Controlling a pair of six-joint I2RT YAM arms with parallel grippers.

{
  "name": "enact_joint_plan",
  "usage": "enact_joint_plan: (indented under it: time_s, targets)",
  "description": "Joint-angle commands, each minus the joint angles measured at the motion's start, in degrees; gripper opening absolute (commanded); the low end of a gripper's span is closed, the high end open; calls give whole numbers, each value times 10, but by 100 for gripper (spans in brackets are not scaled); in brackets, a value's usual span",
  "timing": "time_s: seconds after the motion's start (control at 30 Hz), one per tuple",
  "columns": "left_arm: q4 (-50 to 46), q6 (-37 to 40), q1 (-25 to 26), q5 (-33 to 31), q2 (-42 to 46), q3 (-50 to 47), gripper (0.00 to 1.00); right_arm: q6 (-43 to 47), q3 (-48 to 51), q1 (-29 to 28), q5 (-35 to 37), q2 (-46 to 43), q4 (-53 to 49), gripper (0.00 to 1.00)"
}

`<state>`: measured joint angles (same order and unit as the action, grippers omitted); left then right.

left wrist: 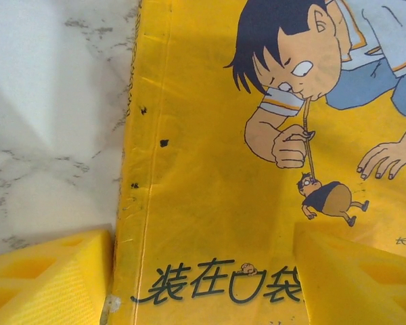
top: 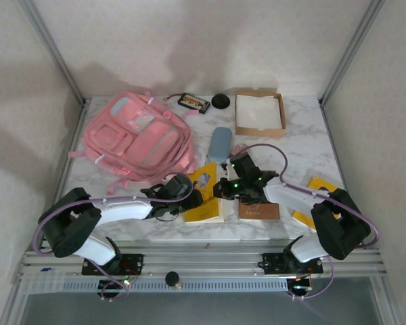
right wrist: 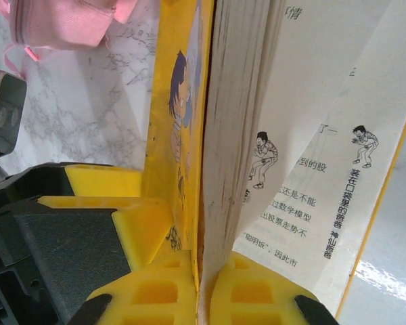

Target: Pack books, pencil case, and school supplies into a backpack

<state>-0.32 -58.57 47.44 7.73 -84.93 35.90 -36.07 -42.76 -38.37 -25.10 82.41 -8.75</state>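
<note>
Right gripper (right wrist: 203, 288) pinches yellow book's (right wrist: 238, 122) page edges.

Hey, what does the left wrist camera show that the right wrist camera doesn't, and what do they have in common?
Left wrist: the front cover of the yellow book face-on, with the cartoon boy dangling a tiny figure on a string and the title below, framed by the open left gripper.

Right wrist: the right gripper shut on that book's edge, its pages edge-on, an inner sheet with print and small drawings, and a corner of the pink backpack.

Shared: the yellow book and the marble table.
</note>
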Motion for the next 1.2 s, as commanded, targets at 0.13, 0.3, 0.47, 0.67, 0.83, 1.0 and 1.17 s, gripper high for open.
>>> enact_joint_plan:
  time_s: [0.13, 0.3, 0.47, 0.67, 0.83, 1.0, 1.17]
  targets:
    - [23, 1, -15, 22, 42, 11, 75, 23, -16, 13, -54, -34, 27, 0]
    - [34, 25, -74, 69, 115, -16, 84, 27, -27, 27, -107, -54, 35, 0]
    - [28, 59, -141, 129, 185, -30, 90, 23, -51, 48, -161, -86, 37, 0]
    - [59, 59, -194, 215, 222, -35, 97, 13, -97, 82, -231, -101, 31, 0]
    - [88, 52, -197, 242, 219, -29, 95, -14, -120, 111, -278, -103, 55, 0]
    - [303, -39, -184, 303, 212, -58, 87, -45, -135, 114, -313, -85, 90, 0]
    - [349, -50, -162, 316, 188, -32, 78, -52, -141, 123, -325, -75, 101, 0]
